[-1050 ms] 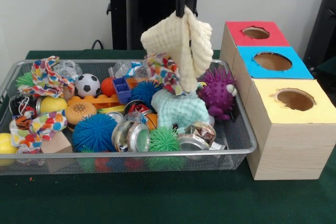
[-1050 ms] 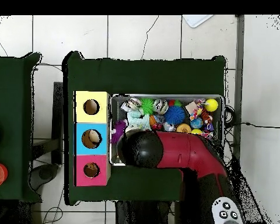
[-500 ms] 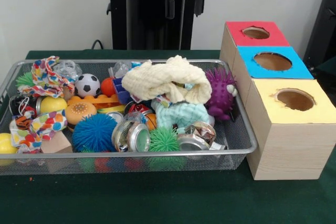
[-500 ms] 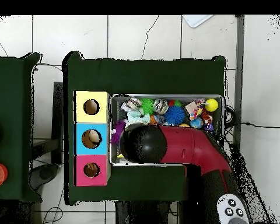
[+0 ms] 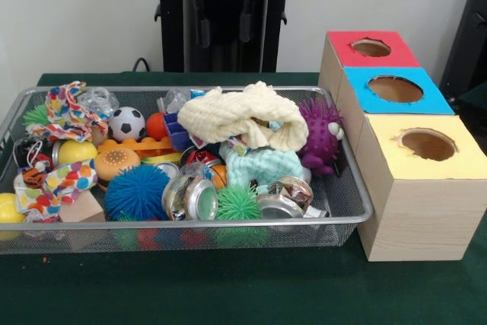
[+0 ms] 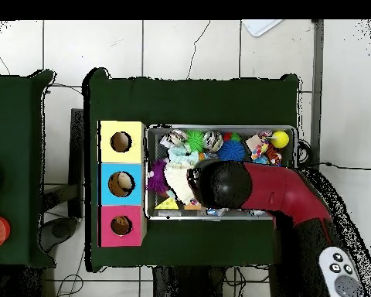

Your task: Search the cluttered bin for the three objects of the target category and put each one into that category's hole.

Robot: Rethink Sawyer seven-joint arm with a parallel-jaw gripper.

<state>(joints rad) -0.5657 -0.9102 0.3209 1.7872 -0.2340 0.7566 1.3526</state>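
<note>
The pincer (image 5: 223, 28) hangs high above the back of the wire bin (image 5: 346, 218). Its two black fingers (image 5: 204, 30) point down with a gap between them, and they hold nothing. There is a lot of open air between the fingers and the toys below.

A cream cloth (image 5: 243, 116) lies crumpled on top of the pile, in the right half of the bin, near the back rim. It rests on a pale mint cloth (image 5: 262, 165). A purple spiky toy (image 5: 319, 133) sits just beside the cream cloth, close to the bin's right rim. A colourful dotted cloth (image 5: 67, 108) lies in the back left corner of the bin, and another dotted cloth (image 5: 57, 182) lies near the front left.

The bin is packed full. A soccer ball (image 5: 126, 122) sits near the back, a blue spiky ball (image 5: 137, 192) and a green spiky ball (image 5: 237, 203) sit near the front rim, and shiny tins (image 5: 190, 197) lie between them. A yellow ball (image 5: 6, 211) is pressed against the left end.

Three boxes stand in a row just beside the bin's right rim, on the green tabletop (image 5: 228, 287). The yellow box (image 5: 426, 188) is nearest the front edge, the blue box (image 5: 396, 90) is in the middle, and the red box (image 5: 370, 49) is at the back. Each one has a round hole on top, and nothing covers the holes. The front strip of the tabletop is bare.

From above, the red arm (image 6: 273, 189) covers the middle of the bin.
</note>
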